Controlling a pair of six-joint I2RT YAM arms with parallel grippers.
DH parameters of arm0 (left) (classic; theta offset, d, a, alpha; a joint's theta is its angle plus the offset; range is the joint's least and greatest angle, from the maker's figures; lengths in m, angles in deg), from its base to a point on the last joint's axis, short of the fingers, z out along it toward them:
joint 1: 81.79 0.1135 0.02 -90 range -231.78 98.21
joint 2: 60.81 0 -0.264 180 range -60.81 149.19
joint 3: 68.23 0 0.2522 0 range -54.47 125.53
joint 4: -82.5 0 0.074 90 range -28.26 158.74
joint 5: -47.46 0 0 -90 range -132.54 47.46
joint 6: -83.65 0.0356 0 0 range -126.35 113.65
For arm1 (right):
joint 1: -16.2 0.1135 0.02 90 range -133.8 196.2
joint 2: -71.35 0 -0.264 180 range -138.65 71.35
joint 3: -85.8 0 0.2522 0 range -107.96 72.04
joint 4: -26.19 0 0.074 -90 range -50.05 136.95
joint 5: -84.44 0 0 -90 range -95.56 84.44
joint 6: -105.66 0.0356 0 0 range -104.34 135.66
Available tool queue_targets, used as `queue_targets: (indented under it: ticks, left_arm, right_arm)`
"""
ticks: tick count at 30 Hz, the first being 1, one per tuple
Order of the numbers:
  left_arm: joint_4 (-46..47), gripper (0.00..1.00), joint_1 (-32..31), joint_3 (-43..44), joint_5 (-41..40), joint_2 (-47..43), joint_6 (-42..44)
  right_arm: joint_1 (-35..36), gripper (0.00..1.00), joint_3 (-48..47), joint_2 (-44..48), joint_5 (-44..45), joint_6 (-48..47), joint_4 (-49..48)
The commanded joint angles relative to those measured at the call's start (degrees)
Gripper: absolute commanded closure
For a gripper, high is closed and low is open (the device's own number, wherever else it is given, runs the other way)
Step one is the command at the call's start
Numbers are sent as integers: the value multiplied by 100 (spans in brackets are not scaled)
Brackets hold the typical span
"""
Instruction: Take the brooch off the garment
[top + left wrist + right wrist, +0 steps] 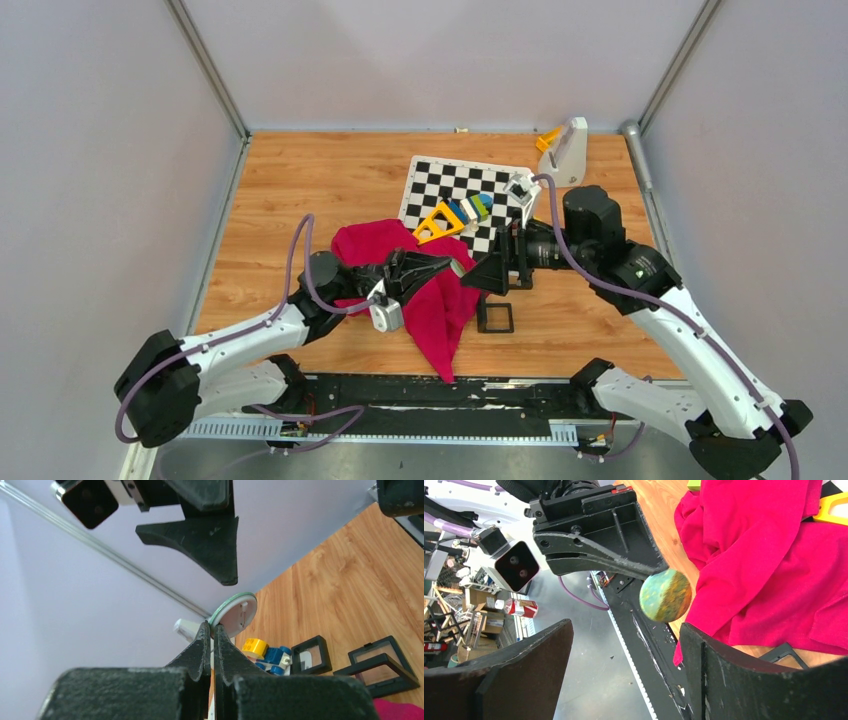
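The brooch [235, 612] is a small round disc, white on its back, with a pale green rim. Its mottled green and yellow face [665, 595] shows in the right wrist view. My left gripper [211, 626] is shut on the brooch's edge and holds it in the air, off the garment [440, 310], a magenta-pink cloth crumpled on the wooden table. My right gripper [626, 630] is open and faces the left one [450, 266] at close range. The brooch hangs just beyond the right gripper's fingertips, closer to the right-hand one.
A black-and-white chequered board [450, 180] lies behind the cloth with a yellow triangle [437, 222] and coloured toy blocks [470, 208] on it. A hollow black square frame [495, 317] sits just right of the cloth. A white stand [570, 150] is at the back right.
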Motion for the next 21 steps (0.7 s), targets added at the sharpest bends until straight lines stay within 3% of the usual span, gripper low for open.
queue_targets:
  ticks: [1,11,21]
  left_arm:
    - [572,100,27,-106,552,-261,224]
    - [1178,100,27,-233,1062,-296,-105]
    - [1100,100,27,-123,1081,-252,-100]
  right_arm:
    - [-50,24,-250,-147,-310,-306,-96]
    - [-49,28,-160,-234,-729,-544,-300]
    - [-49,32,-83,-383,-1108,-552,-470]
